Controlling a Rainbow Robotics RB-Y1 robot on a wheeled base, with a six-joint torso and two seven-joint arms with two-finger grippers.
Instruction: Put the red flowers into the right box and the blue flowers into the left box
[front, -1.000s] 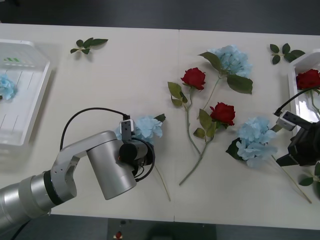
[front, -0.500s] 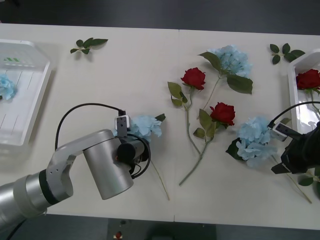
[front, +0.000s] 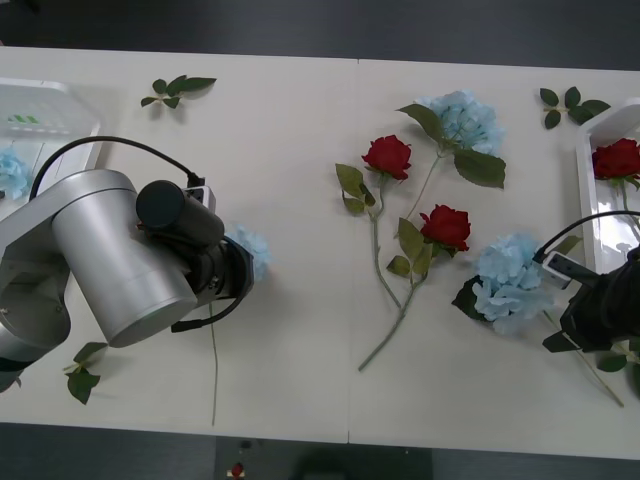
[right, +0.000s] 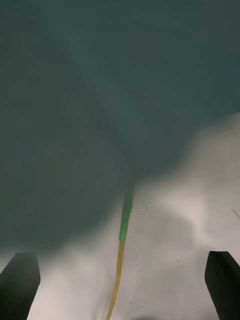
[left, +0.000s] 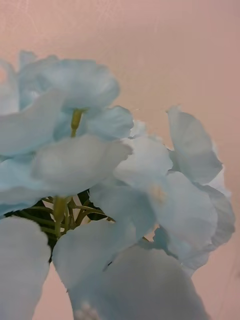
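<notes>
Two grippers are mine here. My left gripper (front: 240, 268) sits over the left half of the table (front: 290, 160), and a blue flower (front: 250, 248) pokes out from under it, its thin stem (front: 213, 370) trailing back toward me. From that wrist, pale blue petals (left: 120, 190) press right up against the camera; my fingers are shut, and they grip the flower. Off to my left of that gripper lies the left box (front: 40, 120) with another blue flower (front: 12, 172) inside it. A loose green leaf (front: 80, 378) lies near the table edge, on my side of the arm.

My right gripper (front: 600, 318) hovers at the right edge of the table, fingers (right: 222, 280) spread wide with nothing between them. A green and yellow stem (right: 121, 250) runs along the table between them, untouched. Just to its left lies a blue flower (front: 510, 282). Further left are two red flowers (front: 445, 226) (front: 387, 155), with one more blue flower (front: 465, 120) beyond them. Just past the gripper sits the right box (front: 588, 190), holding a red flower (front: 616, 158).
</notes>
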